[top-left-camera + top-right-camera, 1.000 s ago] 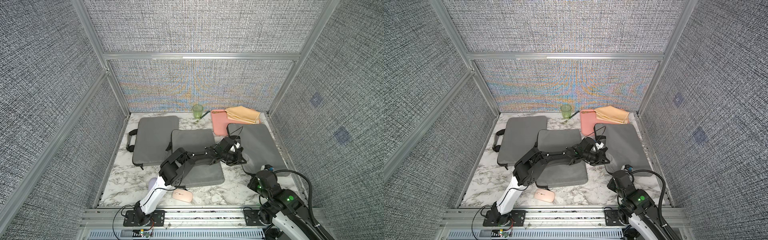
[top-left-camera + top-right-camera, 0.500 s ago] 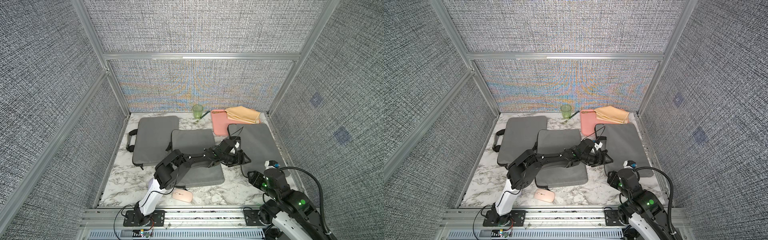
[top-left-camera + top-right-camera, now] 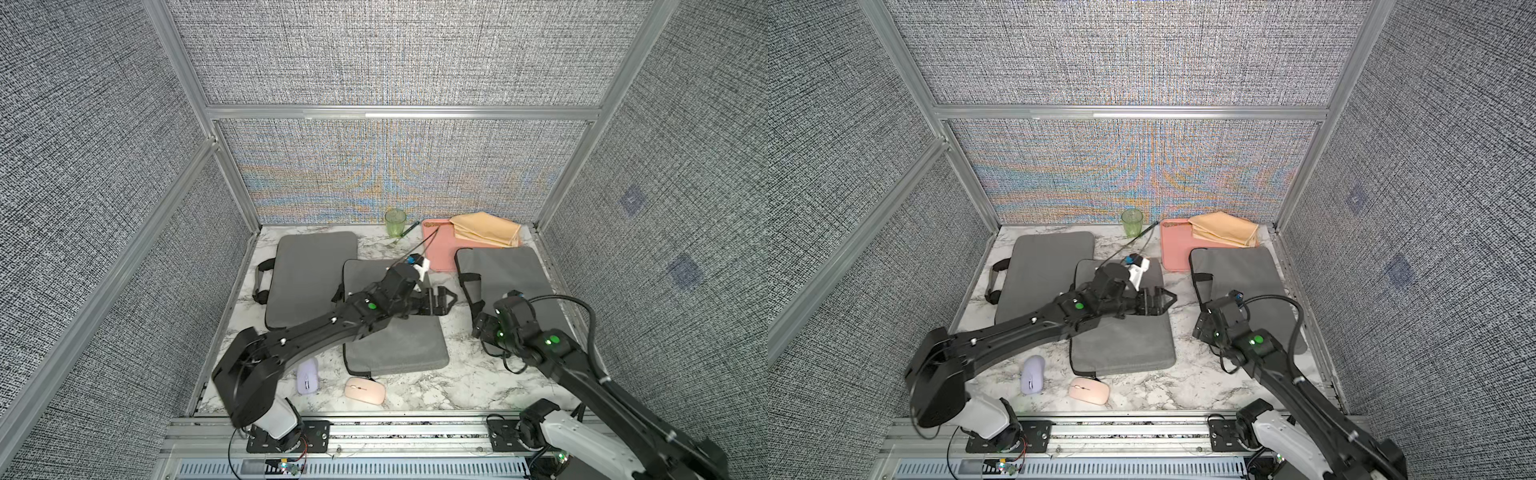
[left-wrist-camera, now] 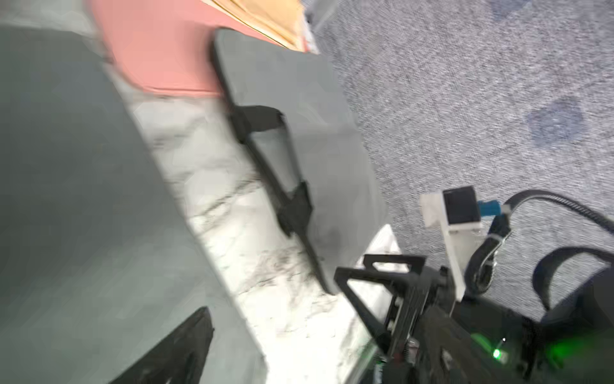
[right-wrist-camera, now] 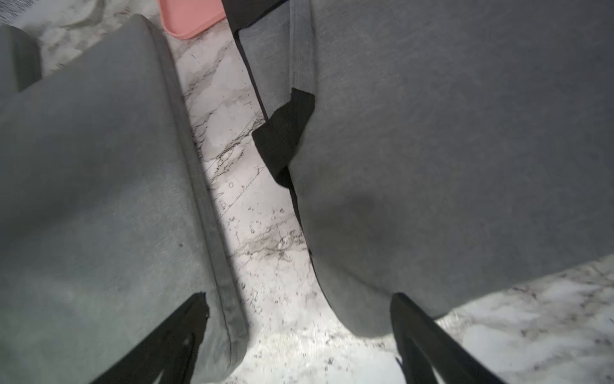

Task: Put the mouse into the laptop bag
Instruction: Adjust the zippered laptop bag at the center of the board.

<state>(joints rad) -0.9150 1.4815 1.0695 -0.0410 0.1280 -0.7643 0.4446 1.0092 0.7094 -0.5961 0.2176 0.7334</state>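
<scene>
Left claw and right claw both spread, empty; three laptop bags; two mice, lilac and pink.

Enclosing everything with grey woven wall panels in aluminium framing. Spreading a white, grey-veined marble tabletop beneath the left gripper. Shimmering in rainbow moiré across the lower back panel, well apart from it.

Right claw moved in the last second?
Yes. The right claw has gone farther from the aluminium front rail, up the inner edge of the right-hand grey fabric laptop bag toward its black handle.
</scene>
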